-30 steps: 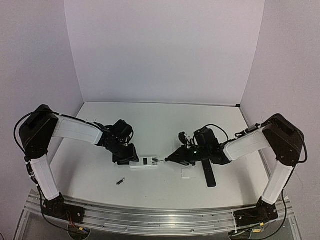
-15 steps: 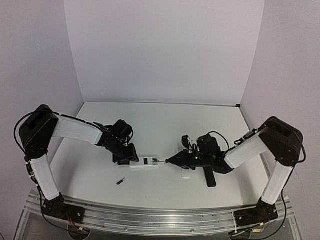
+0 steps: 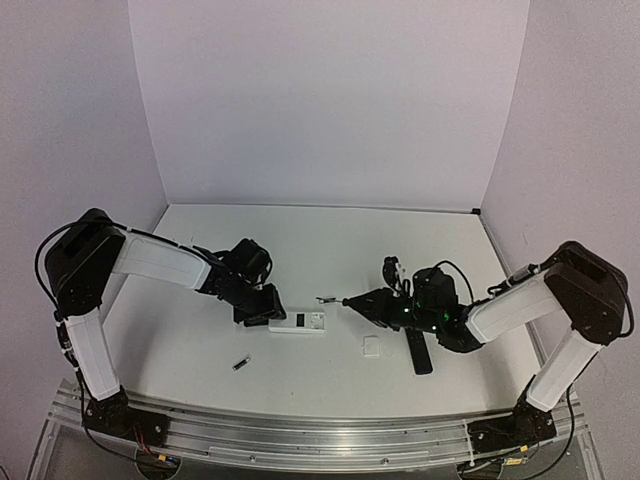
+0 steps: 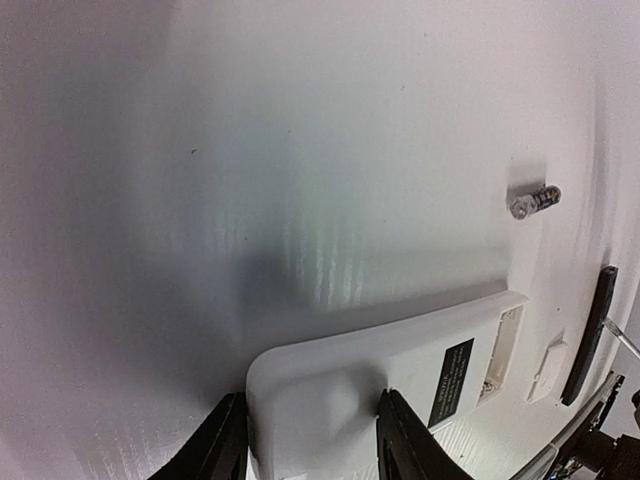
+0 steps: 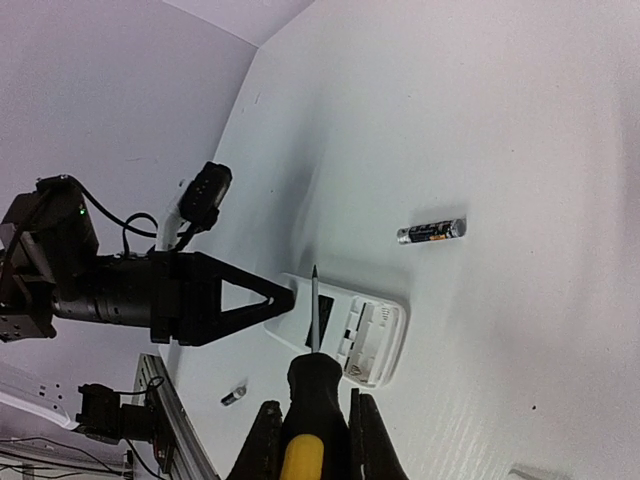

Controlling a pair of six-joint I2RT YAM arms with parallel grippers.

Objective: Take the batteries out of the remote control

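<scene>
One of the batteries (image 5: 431, 231) lies loose on the desk (image 3: 330, 250) just past the far side of the remote (image 3: 297, 321); a second battery (image 3: 241, 363) lies near and left of it. The remote runs left to right, its open compartment (image 5: 375, 338) at the right end, facing the right claw (image 5: 313, 435), which is clamped tight on a screwdriver (image 5: 313, 375) pointing left. The left claw (image 4: 312, 440), part-open, pinches the remote's left end. Whether any cells remain inside is unclear.
</scene>
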